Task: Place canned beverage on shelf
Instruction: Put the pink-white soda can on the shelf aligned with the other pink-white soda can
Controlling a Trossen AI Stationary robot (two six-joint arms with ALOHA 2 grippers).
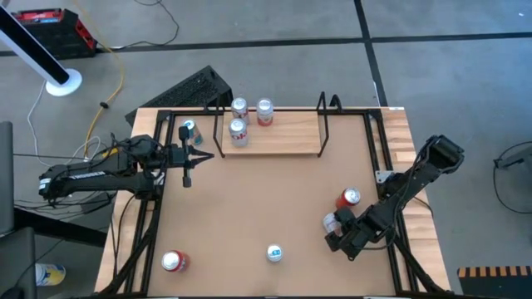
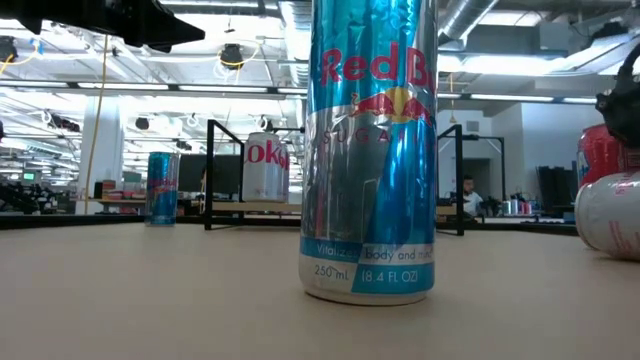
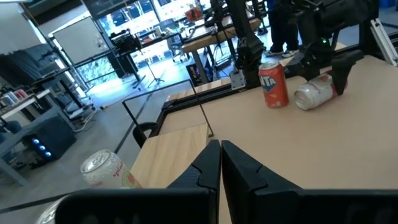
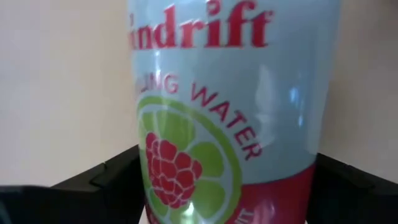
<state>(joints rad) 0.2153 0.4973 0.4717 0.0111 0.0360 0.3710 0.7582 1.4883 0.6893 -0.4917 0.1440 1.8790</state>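
The shelf, a pale plank in a black rod frame, stands at the table's far side with three cans upright on it. My left gripper is shut and empty, hovering just left of the shelf, near a blue can that stands on the table. My right gripper is at the near right, closing on a pale Spindrift can that lies on its side. A red can stands just beyond it. My right gripper has the Spindrift can's round wall between its two fingers, one on each side. The fingers come low from the table's near right side. The can lies on its side on the tabletop, beside the red can.
A blue Red Bull can stands near the table's near edge, filling the middle of the low view. Another red can is at the near left. Black rails run along the table's sides.
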